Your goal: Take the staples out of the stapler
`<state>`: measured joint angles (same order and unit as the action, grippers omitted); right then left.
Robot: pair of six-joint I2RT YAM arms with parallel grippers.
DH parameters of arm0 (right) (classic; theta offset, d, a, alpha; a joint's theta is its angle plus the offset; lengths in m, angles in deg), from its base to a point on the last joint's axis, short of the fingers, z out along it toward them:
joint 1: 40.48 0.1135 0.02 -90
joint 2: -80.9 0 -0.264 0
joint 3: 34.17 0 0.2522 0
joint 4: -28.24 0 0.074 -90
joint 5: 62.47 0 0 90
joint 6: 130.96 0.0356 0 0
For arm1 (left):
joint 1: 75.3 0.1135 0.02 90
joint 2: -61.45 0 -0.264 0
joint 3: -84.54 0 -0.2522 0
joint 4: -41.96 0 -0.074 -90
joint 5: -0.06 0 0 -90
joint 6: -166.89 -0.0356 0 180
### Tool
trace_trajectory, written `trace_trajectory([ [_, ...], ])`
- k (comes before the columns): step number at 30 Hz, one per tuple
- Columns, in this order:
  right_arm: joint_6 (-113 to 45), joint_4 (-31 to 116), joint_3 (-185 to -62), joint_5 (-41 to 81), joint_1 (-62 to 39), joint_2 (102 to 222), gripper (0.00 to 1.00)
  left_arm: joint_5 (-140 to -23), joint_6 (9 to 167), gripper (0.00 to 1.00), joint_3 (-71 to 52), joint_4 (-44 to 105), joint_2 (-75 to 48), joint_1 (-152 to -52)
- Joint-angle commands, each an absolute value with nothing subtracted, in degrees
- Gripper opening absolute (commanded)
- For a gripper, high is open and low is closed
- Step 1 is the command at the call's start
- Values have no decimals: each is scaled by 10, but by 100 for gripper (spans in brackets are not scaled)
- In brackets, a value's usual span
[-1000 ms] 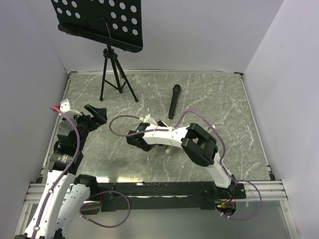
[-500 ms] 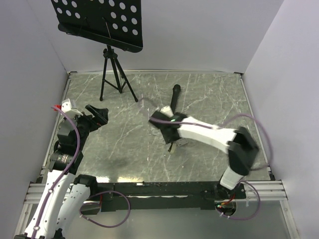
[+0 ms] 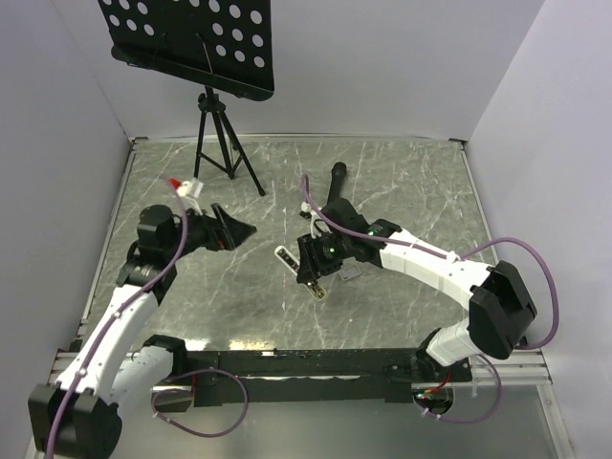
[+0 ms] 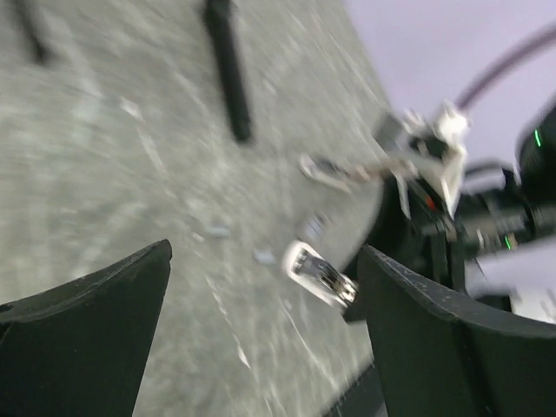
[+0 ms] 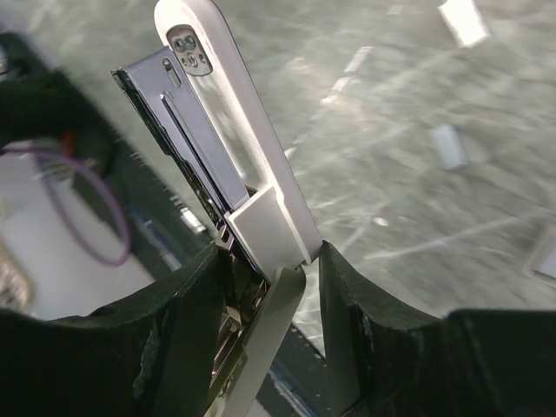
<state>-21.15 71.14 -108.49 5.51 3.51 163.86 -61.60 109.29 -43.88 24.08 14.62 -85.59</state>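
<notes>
Two grippers, one stapler.

1. Right gripper [image 5: 265,278]: jaws narrowed on the stapler [image 5: 230,148], clamped at its hinge end. Lid swung apart from the magazine, the two pointing opposite ways from the fingers.
2. Left gripper [image 4: 265,256]: jaws wide, empty. Stapler tip ahead of it, apart.
3. Pale strips [image 5: 450,144]: on the table [image 3: 411,191] beyond the stapler. Possibly staples, cannot tell.
4. Microphone [image 3: 335,191]: beyond the right gripper.
5. Music stand [image 3: 186,43]: farthest.

Handling note, as judgement: keep the right grip firm and the magazine steady. Bring the left fingers square onto the staple strip or pusher, closing only once the strip is centred between them.
</notes>
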Motion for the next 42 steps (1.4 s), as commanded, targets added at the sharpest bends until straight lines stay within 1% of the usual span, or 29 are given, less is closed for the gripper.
trace_trajectory([
  [1, -213, 634, -1071, -57, 34, 1600, 22, -443, 1062, 93, -423, 295, 98, -882],
  [5, -205, 605, -1060, -78, 34, 1589, 22, -408, 1050, 94, -414, 288, 50, -910],
  [11, -194, 585, -1054, -97, 34, 1573, 22, -393, 1037, 89, -407, 284, 23, -926],
  [15, -194, 587, -1058, -99, 34, 1572, 22, -362, 1044, 83, -409, 291, 13, -931],
  [20, -188, 576, -1053, -110, 34, 1572, 23, -369, 1041, 74, -407, 286, 7, -935],
  [22, -186, 569, -1051, -117, 34, 1571, 24, -371, 1043, 68, -407, 284, 4, -936],
  [23, -185, 569, -1050, -117, 34, 1573, 24, -371, 1043, 60, -407, 284, -3, -936],
  [25, -185, 570, -1049, -113, 34, 1575, 25, -362, 1043, 49, -404, 284, -11, -936],
  [26, -186, 569, -1049, -111, 34, 1576, 26, -360, 1042, 35, -402, 284, -17, -938],
  [28, -185, 569, -1049, -104, 34, 1578, 30, -364, 1041, 22, -400, 283, -19, -938],
  [29, -186, 574, -1049, -97, 34, 1577, 32, -368, 1042, 9, -400, 268, -19, -938],
  [30, -187, 577, -1050, -89, 34, 1575, 37, -379, 1040, 2, -400, 267, -18, -938],
  [32, -189, 581, -1046, -68, 31, 1568, 46, -394, 1040, 1, -401, 258, -16, -938],
  [33, -189, 582, -1040, -65, 29, 1560, 56, -407, 1040, 1, -401, 256, -16, -938],
  [35, -191, 582, -1034, -65, 27, 1551, 64, -412, 1041, 1, -401, 253, -23, -938],
  [36, -192, 583, -1028, -65, 25, 1543, 72, -413, 1043, 1, -400, 253, -26, -938],
  [39, -199, 593, -1016, -53, 26, 1535, 81, -426, 1057, 1, -396, 255, -41, -938],
  [42, -200, 591, -998, -34, 21, 1528, 82, -448, 1066, 1, -389, 252, -56, -937],
])
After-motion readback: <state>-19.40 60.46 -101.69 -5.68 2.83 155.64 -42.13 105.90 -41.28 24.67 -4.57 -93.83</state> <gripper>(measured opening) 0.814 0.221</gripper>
